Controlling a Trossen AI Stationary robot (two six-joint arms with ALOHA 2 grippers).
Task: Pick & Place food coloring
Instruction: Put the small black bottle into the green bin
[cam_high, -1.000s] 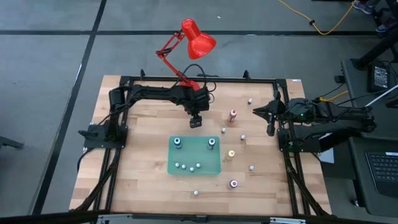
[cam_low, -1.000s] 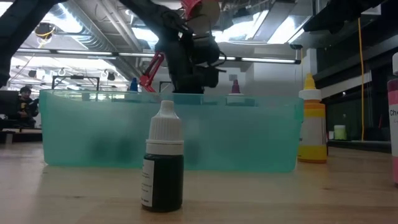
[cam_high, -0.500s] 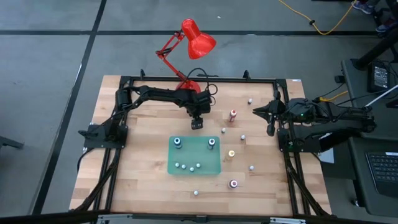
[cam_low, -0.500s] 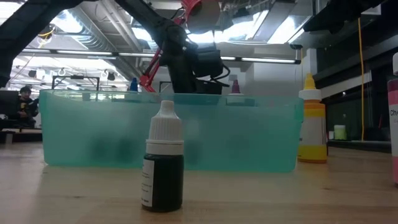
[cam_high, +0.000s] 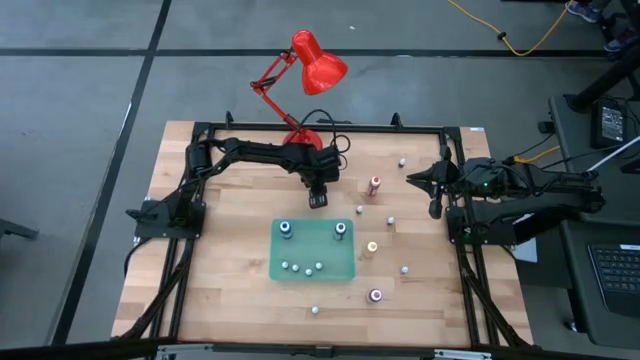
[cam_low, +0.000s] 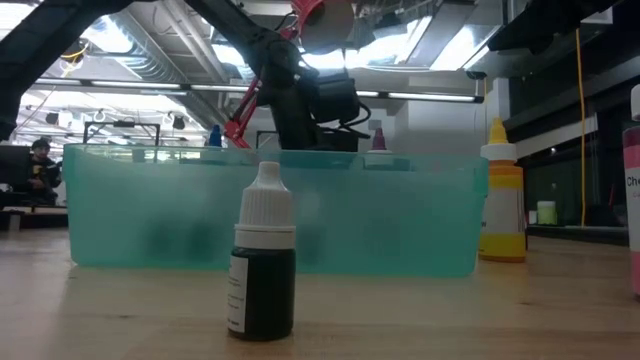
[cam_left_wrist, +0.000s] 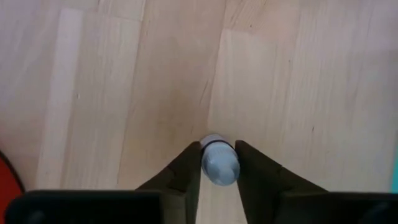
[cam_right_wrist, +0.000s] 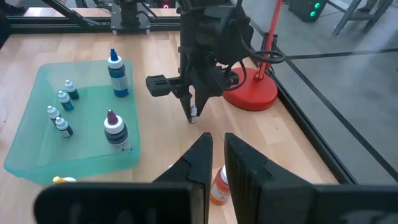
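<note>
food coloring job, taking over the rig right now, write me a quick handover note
Left gripper: jaws closed on a small pale-capped bottle standing on the wood behind the green tray.
Right gripper: shut, empty, waiting at the table's right edge.
Done: six bottles stand in the tray.
Left: lift this bottle into the tray, then the loose ones, including the red bottle, the yellow one and the dark bottle in front.

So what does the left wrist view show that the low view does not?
Only the left wrist view shows the left claw closed around a small pale-capped bottle standing on the wooden table. Only the low view shows a dark bottle in front of the teal tray, with a yellow bottle beside the tray. Both share the wooden table.
</note>
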